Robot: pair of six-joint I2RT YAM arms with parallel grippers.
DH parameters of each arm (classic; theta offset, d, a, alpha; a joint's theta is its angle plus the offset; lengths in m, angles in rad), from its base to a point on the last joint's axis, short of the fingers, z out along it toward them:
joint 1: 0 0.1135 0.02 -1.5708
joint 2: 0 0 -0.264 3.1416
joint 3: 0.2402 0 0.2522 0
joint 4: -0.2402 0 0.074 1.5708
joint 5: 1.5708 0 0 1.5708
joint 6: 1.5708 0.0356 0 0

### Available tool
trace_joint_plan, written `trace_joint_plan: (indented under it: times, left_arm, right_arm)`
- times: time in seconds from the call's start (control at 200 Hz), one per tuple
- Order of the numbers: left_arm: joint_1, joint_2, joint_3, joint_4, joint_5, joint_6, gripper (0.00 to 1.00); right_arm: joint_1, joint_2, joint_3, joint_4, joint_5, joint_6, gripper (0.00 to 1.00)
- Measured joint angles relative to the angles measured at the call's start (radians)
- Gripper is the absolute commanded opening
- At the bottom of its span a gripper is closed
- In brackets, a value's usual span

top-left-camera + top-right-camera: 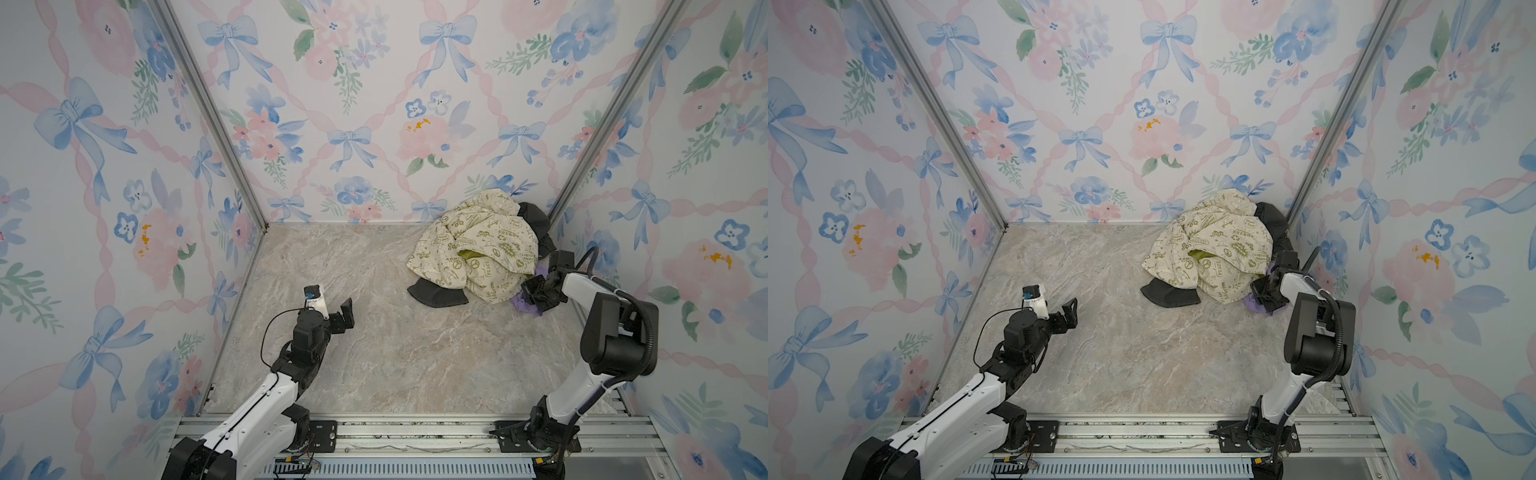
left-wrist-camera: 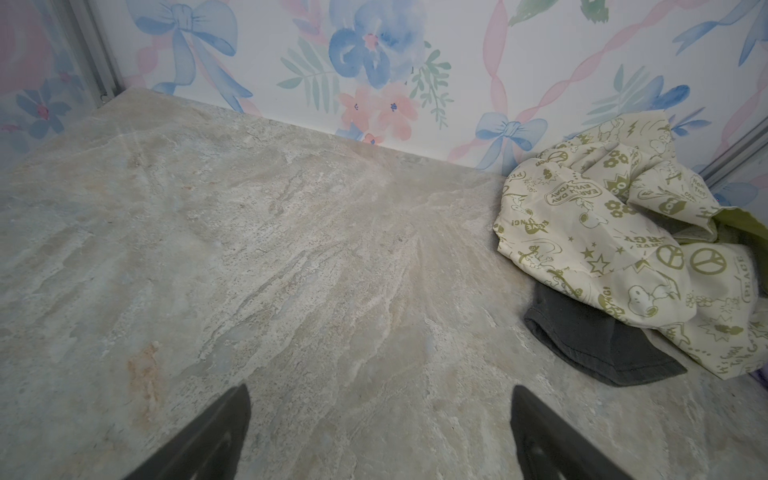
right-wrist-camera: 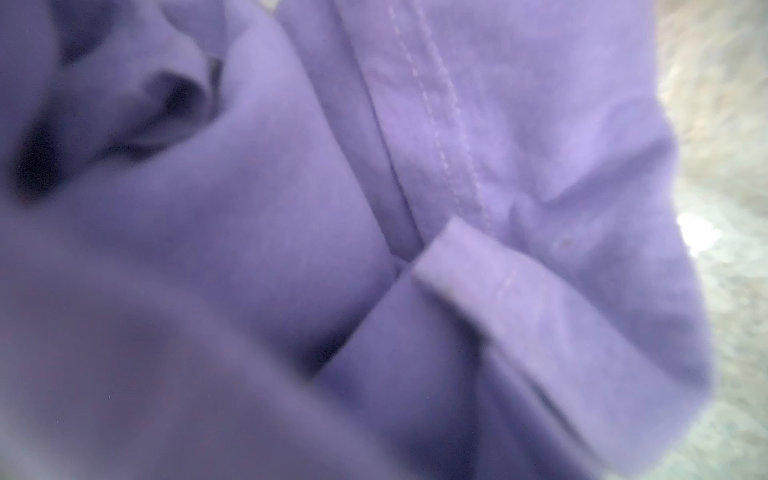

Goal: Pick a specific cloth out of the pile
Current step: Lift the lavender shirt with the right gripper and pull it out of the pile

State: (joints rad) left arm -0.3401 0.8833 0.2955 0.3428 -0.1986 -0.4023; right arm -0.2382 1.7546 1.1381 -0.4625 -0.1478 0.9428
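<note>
We are looking into a booth where flowered, bow-printed wallpaper panels (image 1: 353,104) are standing around a beige marble-patterned tabletop (image 1: 374,353). The pile (image 1: 440,249) is sitting in a corner between two panels. It is led by a large crumpled cream cloth (image 1: 498,232) with olive-green prints, which is hiding most of what is lying beneath it. A dark grey fabric piece (image 1: 436,296) is poking out from under the pile's near left edge. Another dark piece (image 1: 536,220) is showing behind the pile, mostly covered.

The plain lilac-purple cloth (image 1: 518,304) is lying at the pile's near right edge, touching the cream fabric, and only a small patch is showing in both top views. It is filling the blurred right wrist view, where a stitched hem (image 3: 436,124) is running across.

The right gripper (image 1: 534,299) is pressing into that cloth. Its jaws are pressed together and, as far as we can tell, pinching lilac fabric, with the fingertips buried. The left gripper (image 1: 345,312) is hovering well apart from the pile, jaws spread wide.

On the cream fabric we are reading "PEACE", "ENERGY" and "EARTH DAY".
</note>
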Motion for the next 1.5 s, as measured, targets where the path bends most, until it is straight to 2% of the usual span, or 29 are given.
trace_joint_plan:
  times: [0.275, 0.48, 0.66, 1.095, 1.31, 1.5]
  left_arm:
    - [0.0, 0.004, 0.054, 0.028, -0.106, -0.069, 0.98]
    - [0.0, 0.028, 0.098, 0.036, -0.119, -0.101, 0.98]
    - [0.0, 0.029, 0.119, 0.045, -0.105, -0.104, 0.98]
    - [0.0, -0.019, 0.135, 0.054, 0.008, -0.091, 0.98]
    - [0.0, -0.05, 0.14, 0.06, 0.037, -0.089, 0.98]
    - [0.0, -0.073, 0.14, 0.06, 0.051, -0.089, 0.98]
  right_arm:
    - [0.003, -0.272, 0.001, 0.002, 0.086, 0.073, 0.0]
    - [0.004, -0.367, 0.034, 0.002, 0.148, 0.129, 0.0]
    - [0.021, -0.407, 0.08, 0.002, 0.202, 0.166, 0.0]
    - [0.1, -0.449, 0.228, 0.002, 0.323, 0.193, 0.0]
    - [0.151, -0.449, 0.341, 0.002, 0.396, 0.149, 0.0]
    - [0.204, -0.446, 0.439, 0.016, 0.466, 0.062, 0.0]
